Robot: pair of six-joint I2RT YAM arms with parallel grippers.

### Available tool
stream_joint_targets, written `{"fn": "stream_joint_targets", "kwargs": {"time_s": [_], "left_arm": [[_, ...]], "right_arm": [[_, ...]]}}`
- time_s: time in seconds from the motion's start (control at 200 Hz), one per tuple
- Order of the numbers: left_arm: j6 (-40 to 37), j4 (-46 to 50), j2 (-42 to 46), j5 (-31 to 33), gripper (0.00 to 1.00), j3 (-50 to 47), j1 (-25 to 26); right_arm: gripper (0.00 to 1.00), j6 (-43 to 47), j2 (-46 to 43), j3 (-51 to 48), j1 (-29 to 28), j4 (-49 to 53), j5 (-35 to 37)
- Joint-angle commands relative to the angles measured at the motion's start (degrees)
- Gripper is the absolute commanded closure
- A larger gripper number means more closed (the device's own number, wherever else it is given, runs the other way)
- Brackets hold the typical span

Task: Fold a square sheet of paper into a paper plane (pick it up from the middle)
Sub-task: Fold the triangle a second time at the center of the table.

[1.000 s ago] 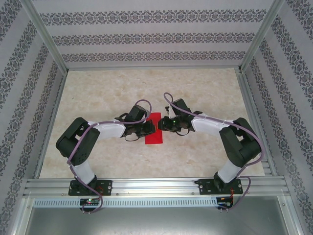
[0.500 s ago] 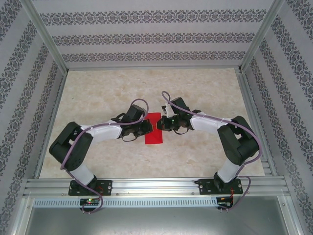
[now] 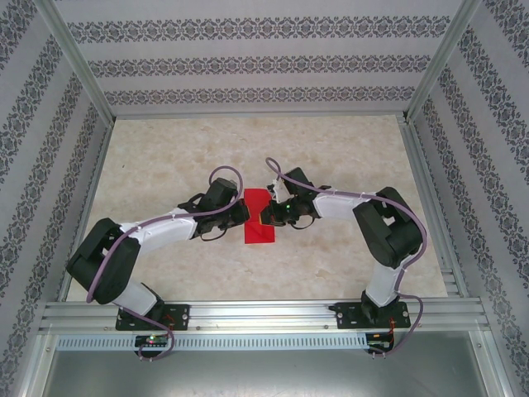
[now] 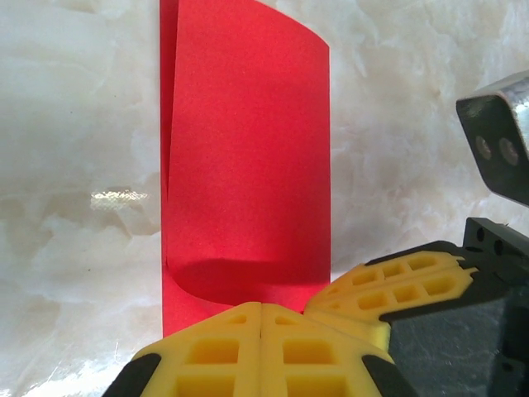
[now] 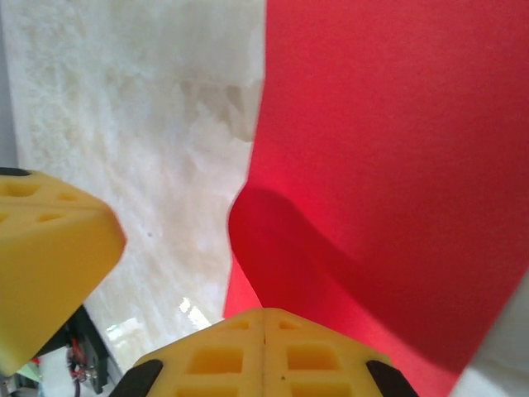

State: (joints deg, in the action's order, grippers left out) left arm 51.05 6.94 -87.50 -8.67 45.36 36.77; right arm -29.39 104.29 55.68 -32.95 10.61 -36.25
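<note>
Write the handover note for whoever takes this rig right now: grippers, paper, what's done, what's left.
Left gripper: shut, empty, raised over one side of the square sheet of thin bright red paper.
Right gripper: shut, seemingly pinching the opposite side.
Paper: in the middle of the pale marbled table, between the two grippers, bent over itself in a loose curl, not flat.
Done: sheet gripped and bowed; already folded in half, with a straight crease.
Left: finish the fold now under way, then all later folds.
</note>
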Motion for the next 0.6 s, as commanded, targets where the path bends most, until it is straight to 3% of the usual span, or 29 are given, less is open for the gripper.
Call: {"fn": "stream_joint_targets", "kwargs": {"time_s": [0.0,0.27,0.594], "left_arm": [[-0.95,-1.33,-1.11,-1.55,0.97,-0.52,0.23],[-1.89,-7.18,-5.66,-10.38,0.97,0.89,0.47],[-2.09,-8.81,-10.13,-13.38,0.98,3.63,0.69]], "right_arm": [[0.99,2.55,1.15,2.62,0.64,2.73,4.45],[0.98,3.47,1.44,4.04,1.48,3.66,5.94],[0.98,3.3,1.18,3.31,2.08,4.13,9.08]]}}
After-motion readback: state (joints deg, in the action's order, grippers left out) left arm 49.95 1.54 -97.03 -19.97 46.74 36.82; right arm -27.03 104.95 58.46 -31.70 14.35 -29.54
